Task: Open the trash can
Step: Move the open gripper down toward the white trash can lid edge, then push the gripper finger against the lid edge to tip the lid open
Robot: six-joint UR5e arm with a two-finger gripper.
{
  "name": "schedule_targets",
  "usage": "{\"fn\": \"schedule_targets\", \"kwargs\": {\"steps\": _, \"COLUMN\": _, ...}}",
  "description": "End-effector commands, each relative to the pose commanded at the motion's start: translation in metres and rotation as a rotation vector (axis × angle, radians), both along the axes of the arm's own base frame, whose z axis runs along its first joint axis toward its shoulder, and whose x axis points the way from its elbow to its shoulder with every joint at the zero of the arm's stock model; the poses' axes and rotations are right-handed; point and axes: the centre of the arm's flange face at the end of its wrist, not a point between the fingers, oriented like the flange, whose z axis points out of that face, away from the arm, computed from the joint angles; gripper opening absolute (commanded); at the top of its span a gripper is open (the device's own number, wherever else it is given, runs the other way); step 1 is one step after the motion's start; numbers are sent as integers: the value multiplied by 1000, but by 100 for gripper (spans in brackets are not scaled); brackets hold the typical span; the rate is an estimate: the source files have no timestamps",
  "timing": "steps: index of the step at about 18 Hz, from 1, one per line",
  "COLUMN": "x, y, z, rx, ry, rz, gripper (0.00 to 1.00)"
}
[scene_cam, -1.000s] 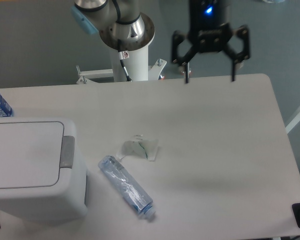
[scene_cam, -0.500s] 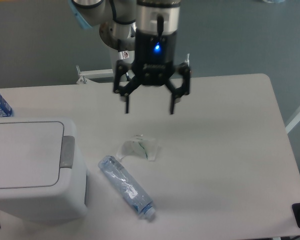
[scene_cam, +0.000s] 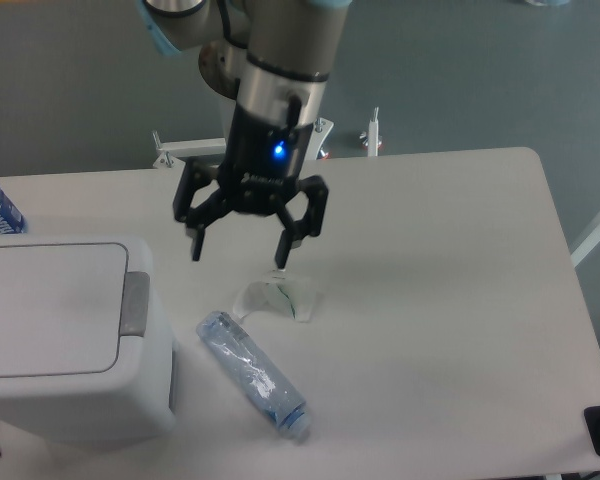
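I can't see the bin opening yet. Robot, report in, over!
Gripper open, empty, above the table. Trash can lid shut. Plastic bottle lies beside it, not blocking.

The trash can (scene_cam: 65, 340) is white with a grey strip (scene_cam: 135, 303) on its rim. The gripper (scene_cam: 238, 255) is black with a blue light. The bottle (scene_cam: 252, 374) is clear bluish; the table (scene_cam: 450, 300) is white.

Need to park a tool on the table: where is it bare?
Bare: the right half, from the bottle and wrapper to the table edge. Crowded: the left, with the trash can and the open gripper hovering.
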Motion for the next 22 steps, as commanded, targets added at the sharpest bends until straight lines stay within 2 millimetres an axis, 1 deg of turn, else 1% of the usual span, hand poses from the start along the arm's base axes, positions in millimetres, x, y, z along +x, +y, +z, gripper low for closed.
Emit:
{"fn": "schedule_targets", "kwargs": {"steps": 1, "x": 3, "y": 4, "z": -4, "rx": -6, "ry": -10, "rz": -3, "gripper": 100}}
{"fn": "schedule_targets", "kwargs": {"steps": 3, "x": 8, "y": 10, "z": -7, "rx": -8, "ry": -14, "rz": -10, "gripper": 100}}
{"fn": "schedule_targets", "kwargs": {"steps": 4, "x": 10, "y": 13, "z": -12, "rx": -14, "ry": -21, "rz": -14, "gripper": 100}}
{"fn": "schedule_targets", "kwargs": {"steps": 8, "x": 15, "y": 19, "z": -17, "rx": -21, "ry": -25, "rz": -25, "gripper": 100}}
{"fn": "schedule_targets", "kwargs": {"steps": 18, "x": 13, "y": 24, "z": -27, "rx": -31, "ry": -34, "rz": -30, "gripper": 100}}
{"fn": "schedule_targets", "kwargs": {"steps": 22, "x": 16, "y": 29, "z": -30, "rx": -24, "ry": -26, "rz": -39, "gripper": 100}}
